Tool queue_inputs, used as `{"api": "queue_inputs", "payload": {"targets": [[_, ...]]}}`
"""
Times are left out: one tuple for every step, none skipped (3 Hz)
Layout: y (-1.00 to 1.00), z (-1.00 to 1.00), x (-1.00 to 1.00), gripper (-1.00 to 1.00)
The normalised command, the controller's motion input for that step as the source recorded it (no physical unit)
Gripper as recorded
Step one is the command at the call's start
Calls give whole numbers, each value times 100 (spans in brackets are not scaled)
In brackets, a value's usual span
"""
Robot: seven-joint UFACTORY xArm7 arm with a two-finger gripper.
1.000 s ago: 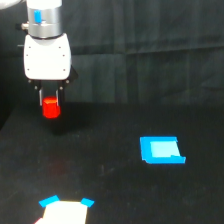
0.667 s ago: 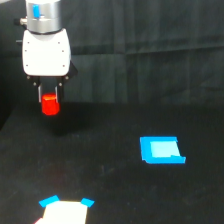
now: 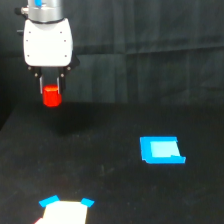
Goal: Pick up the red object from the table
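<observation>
Upper left of the frame — gripper (image 3: 51,89) clenched on the red object (image 3: 51,96), off the table (image 3: 115,190); lift underway — next, just hold firm.

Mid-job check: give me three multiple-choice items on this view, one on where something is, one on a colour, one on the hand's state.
1. Where is the red object?
A. flat on the table
B. between the hand's fingers, above the table
C. on the blue square piece

2. What colour is the flat square piece at the exterior view's right?
A. blue
B. green
C. yellow

3. What is the hand doing?
A. open and empty
B. shut on the red object
C. out of view

Key: 1 B, the block hangs clear of the table; 2 A, it is bright blue; 3 B, fingers flank the block.
</observation>
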Motion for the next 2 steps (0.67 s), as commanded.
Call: {"api": "queue_inputs", "payload": {"targets": [[-15, 91, 3, -100], [-40, 44, -3, -100]]}}
